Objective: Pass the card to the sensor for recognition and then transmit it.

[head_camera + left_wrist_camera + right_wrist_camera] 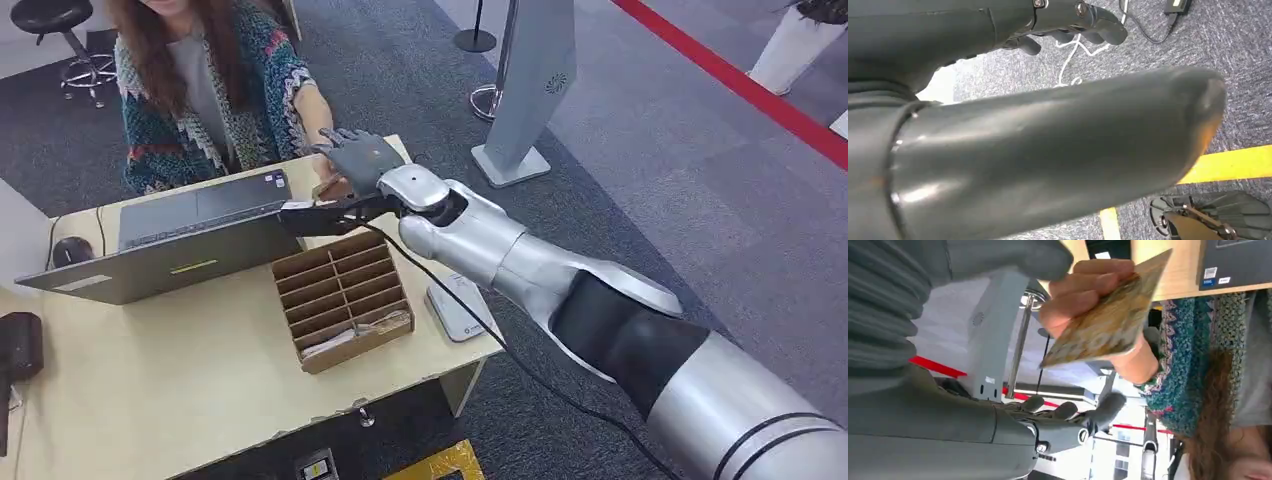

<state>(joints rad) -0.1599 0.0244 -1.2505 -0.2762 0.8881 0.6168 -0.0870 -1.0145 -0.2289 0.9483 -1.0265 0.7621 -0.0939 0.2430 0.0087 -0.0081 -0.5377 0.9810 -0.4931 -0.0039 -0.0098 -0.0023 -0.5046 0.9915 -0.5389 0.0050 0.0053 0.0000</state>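
We see right hand [998, 365] open, fingers spread, holding nothing, beside card [1108, 320]; card in person's hand [1083, 295] above desk [180, 370]; left hand [1068, 25] fingers extended, empty

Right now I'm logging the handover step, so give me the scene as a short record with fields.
card: gold-brown card, in the person's hand
right hand: right hand reached over the desk, fingers apart, beside the card
left hand: left hand hanging over the carpet, fingers extended, holding nothing
person: seated behind the laptop
nearby: slotted wooden box
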